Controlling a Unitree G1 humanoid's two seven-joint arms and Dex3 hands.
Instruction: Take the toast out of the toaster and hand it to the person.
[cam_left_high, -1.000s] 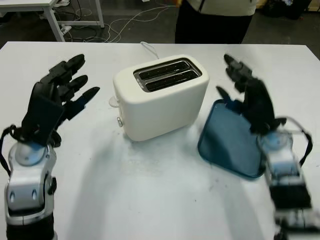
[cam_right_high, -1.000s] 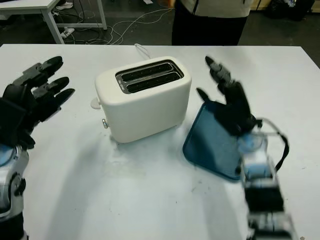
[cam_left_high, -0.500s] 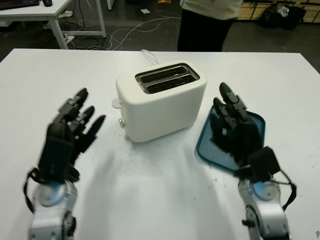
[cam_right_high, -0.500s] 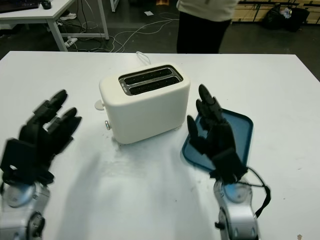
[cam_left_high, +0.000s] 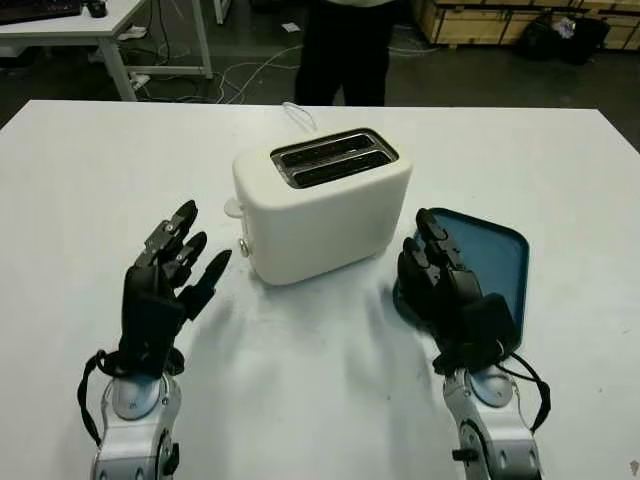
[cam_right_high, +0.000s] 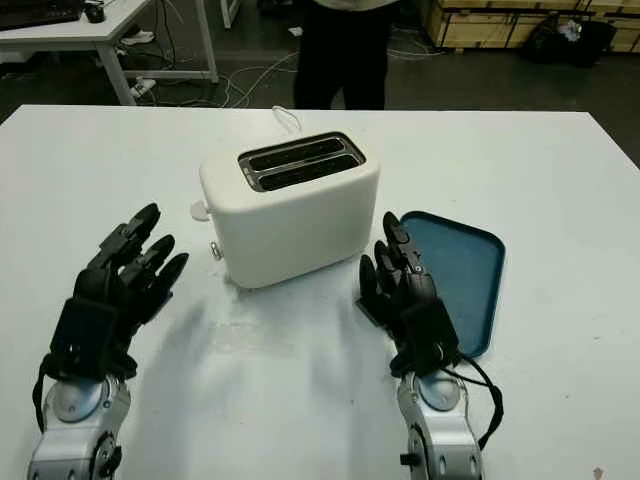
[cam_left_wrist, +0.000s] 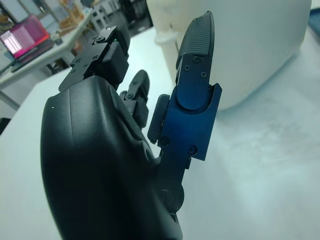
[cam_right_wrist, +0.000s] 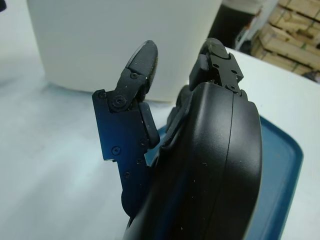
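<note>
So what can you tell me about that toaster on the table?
The toaster is a cream-white, smooth, plastic-looking box with rounded corners, standing upright, turned at an angle, on the white table. Its top has two dark slots in a metal frame; no toast sticks out. A small knob and lever sit on one end, and a white cord runs behind. Nothing grips it.

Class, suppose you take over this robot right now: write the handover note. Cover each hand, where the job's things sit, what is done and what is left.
Left hand: open, above the table left of the toaster.
Right hand: open, at the near corner of the blue tray, right of the toaster.
Toaster: mid-table, cord towards the person standing at the far side.
Done: nothing; no toast shows above the slots.
Left: pull out the toast, pass it to the person.
</note>
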